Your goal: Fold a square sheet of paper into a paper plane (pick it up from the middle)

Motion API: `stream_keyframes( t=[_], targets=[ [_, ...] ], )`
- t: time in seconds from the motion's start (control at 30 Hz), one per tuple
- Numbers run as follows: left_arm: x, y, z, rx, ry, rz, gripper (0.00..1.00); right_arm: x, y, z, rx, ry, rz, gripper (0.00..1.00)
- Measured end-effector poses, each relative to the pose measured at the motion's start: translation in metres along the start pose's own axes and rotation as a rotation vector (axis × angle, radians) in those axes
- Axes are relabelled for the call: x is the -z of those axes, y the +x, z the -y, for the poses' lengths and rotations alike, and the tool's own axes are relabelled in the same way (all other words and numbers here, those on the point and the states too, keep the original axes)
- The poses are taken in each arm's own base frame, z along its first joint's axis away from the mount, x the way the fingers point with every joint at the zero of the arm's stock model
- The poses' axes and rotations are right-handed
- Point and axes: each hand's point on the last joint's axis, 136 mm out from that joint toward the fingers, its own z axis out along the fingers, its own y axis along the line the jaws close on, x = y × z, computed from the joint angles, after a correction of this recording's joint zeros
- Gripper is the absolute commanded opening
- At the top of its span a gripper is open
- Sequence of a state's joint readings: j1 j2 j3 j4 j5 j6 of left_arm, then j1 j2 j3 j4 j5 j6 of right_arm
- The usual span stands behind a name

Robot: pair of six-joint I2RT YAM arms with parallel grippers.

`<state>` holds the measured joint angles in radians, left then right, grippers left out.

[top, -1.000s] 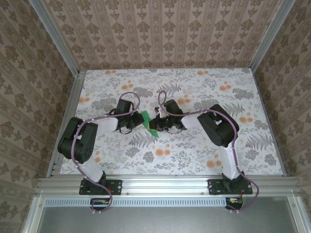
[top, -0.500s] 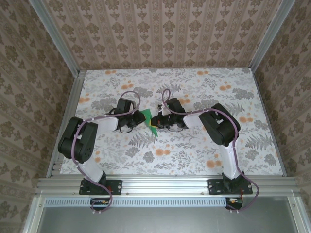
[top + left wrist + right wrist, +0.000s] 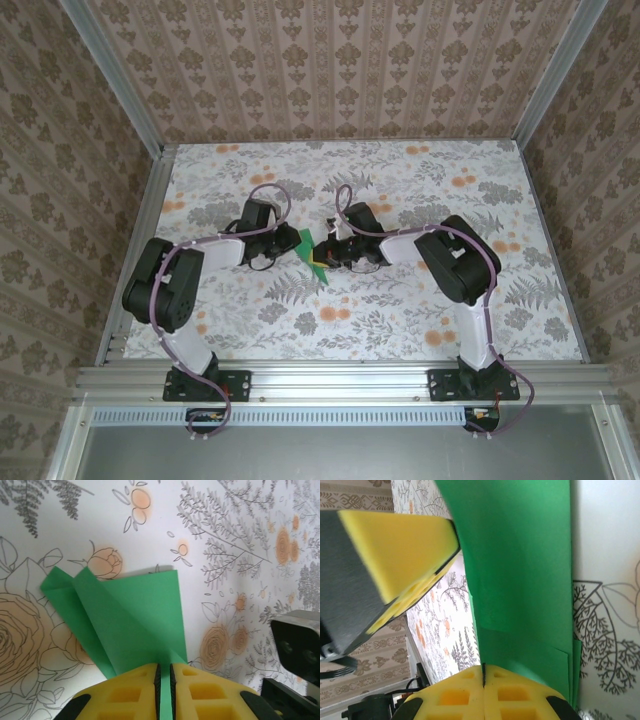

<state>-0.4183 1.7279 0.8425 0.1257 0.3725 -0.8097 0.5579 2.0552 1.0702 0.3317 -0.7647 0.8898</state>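
Floral-printed table (image 3: 400, 300), boxed in by wallpapered walls (image 3: 330, 70), lay under your two arms. You had the folded green paper (image 3: 312, 252) held between both hands, a little toward 9 o'clock from the table's middle. Your left hand (image 3: 164, 672) sat at 9 o'clock of the paper, its yellow pads (image 3: 130, 690) nipped narrow on one edge; in its wrist view a pointed flap fanned toward 10 o'clock. Your right hand (image 3: 483, 672), at 3 o'clock of the paper, was pinched tight on the opposite edge
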Motion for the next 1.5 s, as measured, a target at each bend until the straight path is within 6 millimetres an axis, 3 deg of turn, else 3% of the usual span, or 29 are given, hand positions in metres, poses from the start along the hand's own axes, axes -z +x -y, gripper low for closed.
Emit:
stream_keyframes(
  t=[0.17, 0.4, 0.63, 0.8, 1.03, 1.2, 1.5],
  targets=[
    [-0.007, 0.004, -0.009, 0.011, -0.021, -0.017, 0.14, 0.000, 0.002, 0.002, -0.004, 0.005, -0.004, 0.12],
    [-0.014, 0.006, -0.015, 0.028, -0.045, -0.037, 0.14, 0.002, 0.007, 0.006, 0.029, 0.026, -0.020, 0.30],
    [-0.016, 0.005, -0.016, 0.062, -0.057, -0.042, 0.14, 0.020, -0.002, -0.013, 0.223, 0.060, 0.035, 0.37],
    [-0.017, 0.004, -0.017, 0.090, -0.070, -0.048, 0.14, 0.027, -0.007, -0.008, 0.371, 0.159, 0.079, 0.43],
    [-0.018, 0.004, -0.017, 0.110, -0.075, -0.052, 0.14, 0.019, 0.006, 0.003, 0.488, 0.264, 0.032, 0.44],
    [-0.018, 0.004, -0.017, 0.115, -0.076, -0.053, 0.14, 0.012, 0.003, -0.005, 0.542, 0.269, 0.029, 0.43],
    [-0.020, 0.002, -0.016, 0.116, -0.077, -0.054, 0.14, 0.003, 0.002, 0.010, 0.558, 0.308, 0.006, 0.40]
  ],
)
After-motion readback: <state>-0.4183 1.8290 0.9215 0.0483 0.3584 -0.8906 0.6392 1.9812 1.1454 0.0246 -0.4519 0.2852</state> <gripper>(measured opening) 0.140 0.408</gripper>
